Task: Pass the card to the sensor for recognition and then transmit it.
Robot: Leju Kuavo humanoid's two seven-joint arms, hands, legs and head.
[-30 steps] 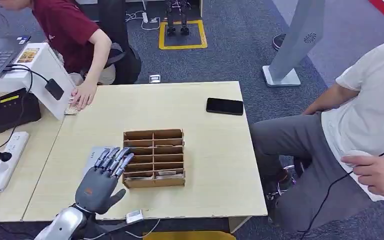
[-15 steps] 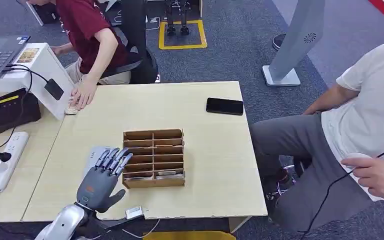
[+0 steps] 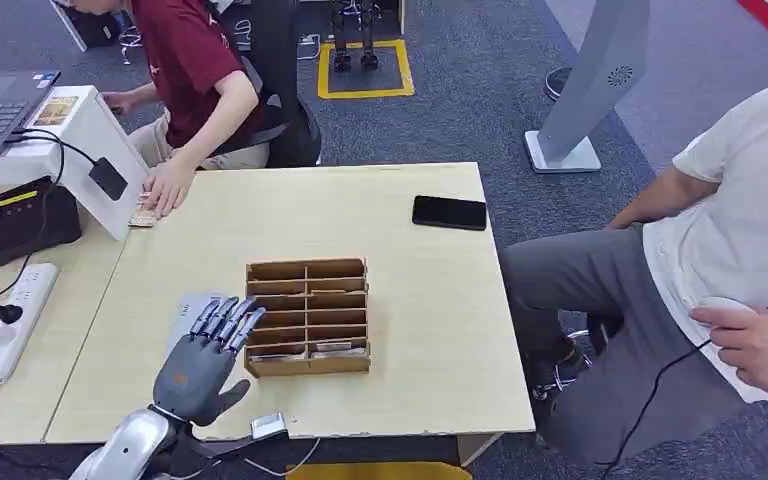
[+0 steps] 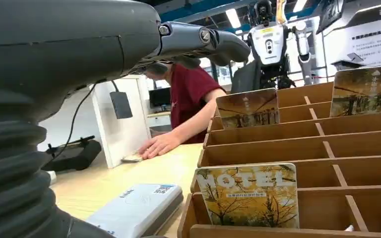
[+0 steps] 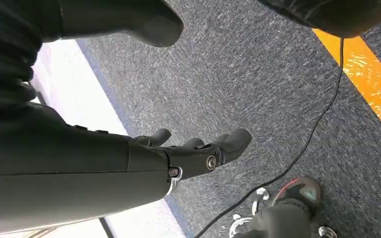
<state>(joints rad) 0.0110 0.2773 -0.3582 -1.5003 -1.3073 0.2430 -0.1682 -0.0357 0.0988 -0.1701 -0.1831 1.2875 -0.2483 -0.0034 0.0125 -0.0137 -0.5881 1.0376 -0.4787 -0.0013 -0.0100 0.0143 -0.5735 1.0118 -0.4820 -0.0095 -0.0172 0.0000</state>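
Note:
A wooden card rack [image 3: 308,316] with many slots stands in the middle of the table [image 3: 430,330]. The left wrist view shows a yellow "MOTEL" card [image 4: 248,196] upright in a near slot and two more cards [image 4: 248,108] in farther slots. A flat grey sensor pad [image 3: 182,306] lies just left of the rack, also close by in the left wrist view as the sensor pad [image 4: 139,208]. My left hand [image 3: 205,355] hovers over the pad with its fingers stretched toward the rack's left edge, holding nothing. My right hand [image 5: 193,151] hangs over the carpet, fingers apart and empty.
A black phone [image 3: 449,212] lies at the table's far right. A person in red rests a hand [image 3: 167,188] on the far left corner beside a white stand [image 3: 100,150]. A black terminal [image 3: 22,215] and power strip [image 3: 12,318] sit left. Another person [image 3: 720,250] sits right.
My left hand has barely moved. The person in red has straightened up, with the hand still on the table.

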